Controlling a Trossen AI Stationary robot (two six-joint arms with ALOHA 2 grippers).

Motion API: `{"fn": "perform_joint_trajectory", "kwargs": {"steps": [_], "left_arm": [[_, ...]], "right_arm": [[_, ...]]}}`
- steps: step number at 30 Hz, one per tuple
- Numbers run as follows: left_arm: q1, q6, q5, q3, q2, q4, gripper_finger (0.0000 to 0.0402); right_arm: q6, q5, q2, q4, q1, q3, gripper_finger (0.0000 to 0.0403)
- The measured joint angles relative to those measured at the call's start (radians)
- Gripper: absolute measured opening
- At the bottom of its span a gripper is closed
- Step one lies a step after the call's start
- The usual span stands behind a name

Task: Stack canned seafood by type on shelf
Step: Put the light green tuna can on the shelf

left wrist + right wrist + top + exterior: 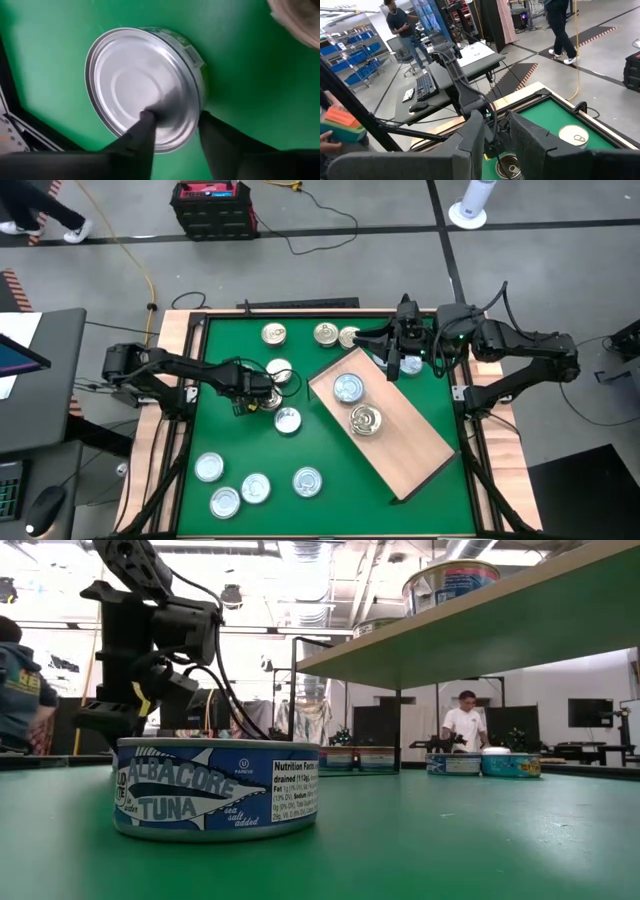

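Several flat round tins lie on the green mat; one with a blue "Albacore Tuna" label (pixel 215 790) fills the low view. The light-wood shelf (pixel 420 442) lies askew at centre-right and carries two tins (pixel 347 388) (pixel 366 420). My left gripper (pixel 255 392) (pixel 175 122) points down, open, astride the edge of a silver tin (pixel 140 85). My right gripper (pixel 398 352) (pixel 496 125) hovers over the shelf's far corner with a narrow gap between its fingers and holds nothing. A gold-lidded tin (pixel 509 167) lies below it. My left gripper comes at the silver tin from above. One fingertip (pixel 147 120) stands at the plain flat face near its edge (pixel 165 107), and the other finger (pixel 215 135) stands outside the labelled side wall (pixel 199 75). Whether either finger touches the tin, I cannot tell.
Three tins sit near the mat's far edge (pixel 274 333) (pixel 326 333) (pixel 348 337). Several more cluster at the near left (pixel 225 502) (pixel 307 480), and one lies mid-mat (pixel 287 420). In the low view the shelf (pixel 480 630) looms overhead at right. People stand in the room beyond.
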Motion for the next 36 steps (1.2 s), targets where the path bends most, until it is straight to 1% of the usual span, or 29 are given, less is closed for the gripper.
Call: {"fn": "perform_joint_trajectory", "kwargs": {"steps": [6,7,10,12,13,14,16,20,26,29,31,32,34,36], "left_arm": [[-0.007,-0.062,0.112,0.001,-0.008,-0.008,0.0020],[-0.010,-0.072,0.135,0.001,-0.008,-0.008,0.0011],[-0.015,-0.107,0.283,-0.001,-0.005,0.050,0.0005],[-0.021,-0.121,0.305,-0.006,-0.001,0.023,0.0003],[-0.021,-0.134,0.337,-0.008,-0.005,0.016,0.0001],[-0.025,-0.147,0.337,-0.001,-0.005,0.026,0.0001],[-0.038,-0.178,0.305,0.008,0.000,0.040,0.0001],[-0.063,-0.211,0.323,0.042,-0.006,-0.048,0.0001],[-0.093,-0.234,0.311,0.185,-0.046,-0.178,0.0001],[-0.095,-0.295,0.271,0.247,-0.081,-0.208,0.0004],[-0.087,-0.337,0.253,0.259,-0.115,-0.223,0.0017],[-0.079,-0.354,0.260,0.261,-0.135,-0.225,0.0029],[-0.061,-0.374,0.293,0.261,-0.179,-0.231,0.0061],[-0.040,-0.377,0.330,0.261,-0.216,-0.246,0.0103]], "right_arm": [[-0.004,-0.005,0.000,-0.002,0.007,0.000,0.0122],[-0.006,-0.008,0.000,-0.002,0.007,0.000,0.0122],[-0.011,-0.010,0.000,-0.002,0.007,0.000,0.0122],[-0.011,-0.010,0.000,-0.002,0.009,0.000,0.0122],[-0.011,-0.010,0.000,-0.002,0.012,0.000,0.0122],[-0.012,-0.010,0.000,-0.001,0.014,0.000,0.0122],[-0.019,-0.010,0.000,-0.002,0.014,0.000,0.0122],[-0.027,-0.010,0.000,-0.003,0.014,-0.001,0.0122],[-0.038,-0.010,0.000,-0.004,0.014,-0.001,0.0122],[-0.040,-0.009,0.000,-0.003,0.013,-0.001,0.0122],[-0.040,-0.009,0.000,-0.004,0.013,-0.001,0.0122],[-0.040,-0.009,0.000,-0.004,0.013,-0.001,0.0122],[-0.040,-0.009,0.000,-0.005,0.013,-0.001,0.0122],[-0.040,-0.011,0.000,-0.005,0.013,-0.001,0.0122]]}}
